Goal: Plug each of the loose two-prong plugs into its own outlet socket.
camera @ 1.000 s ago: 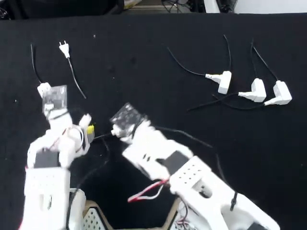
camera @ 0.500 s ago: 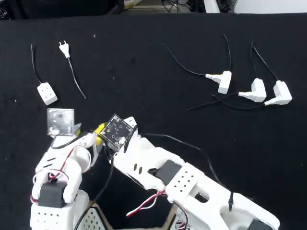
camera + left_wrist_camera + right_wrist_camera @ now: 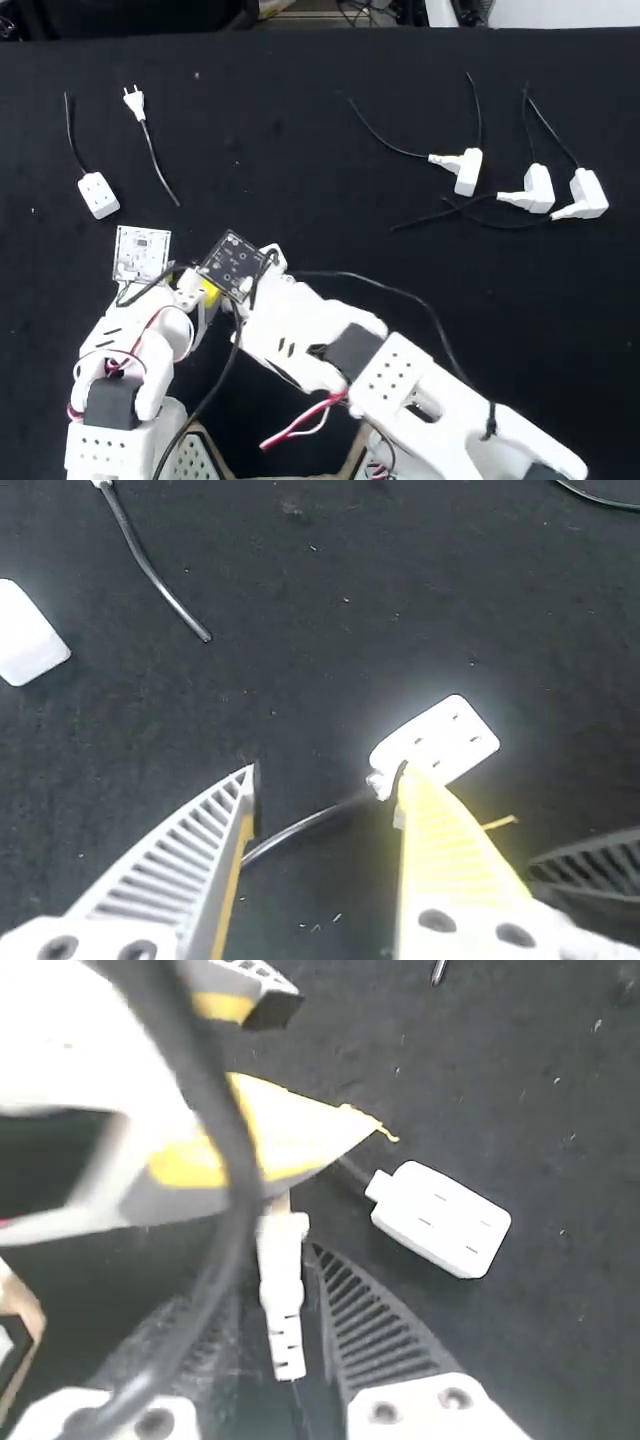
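Two arms at work on the black counter (image 3: 300, 100). My left fingers (image 3: 412, 805) stand apart and straddle the black cord of a white outlet socket (image 3: 436, 742) with four slots. The yellow finger is held above the counter, clear of the socket. My right fingers (image 3: 350, 1305), just beside that socket, are clamped on a white plug (image 3: 283, 1295), which is near the socket but not in it. Farther up the counter from the socket lie a second socket (image 3: 98, 194) and a loose two-prong plug (image 3: 133, 98). Each has its own black cord, and both are well apart from the first socket. Far across the counter on the socket's other side, three plug-and-socket pairs (image 3: 535, 188) lie in a row.
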`<state>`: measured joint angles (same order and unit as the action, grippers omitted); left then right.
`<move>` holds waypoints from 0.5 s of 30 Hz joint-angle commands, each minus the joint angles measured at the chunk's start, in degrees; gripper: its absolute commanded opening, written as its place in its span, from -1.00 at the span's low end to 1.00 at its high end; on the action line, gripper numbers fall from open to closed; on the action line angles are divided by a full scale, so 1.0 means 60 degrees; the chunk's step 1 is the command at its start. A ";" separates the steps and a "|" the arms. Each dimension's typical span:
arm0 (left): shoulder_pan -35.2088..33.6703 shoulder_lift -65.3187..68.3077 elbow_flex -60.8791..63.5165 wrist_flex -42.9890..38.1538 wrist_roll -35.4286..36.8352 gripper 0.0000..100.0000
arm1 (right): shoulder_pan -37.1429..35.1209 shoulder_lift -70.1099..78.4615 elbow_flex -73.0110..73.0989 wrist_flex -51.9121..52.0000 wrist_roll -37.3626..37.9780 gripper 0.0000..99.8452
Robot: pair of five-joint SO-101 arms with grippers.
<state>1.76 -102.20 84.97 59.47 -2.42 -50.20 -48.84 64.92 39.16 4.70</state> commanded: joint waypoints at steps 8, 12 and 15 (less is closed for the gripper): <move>0.0095 0.0059 -0.0037 0.0073 -0.0132 -0.53 | 0.0249 -0.2147 0.0154 -0.0586 0.0015 -0.98; 0.0095 0.0059 -0.0037 0.0073 -0.0132 -0.53 | 0.0484 -0.2190 0.0359 -0.0645 0.0015 -0.98; 0.0095 0.0059 -0.0051 0.0073 -0.0117 -0.53 | 0.0498 -0.2176 0.0432 -0.0396 0.0293 -0.98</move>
<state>1.85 -101.49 85.14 60.00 -2.77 -48.44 -60.35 67.65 37.05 4.70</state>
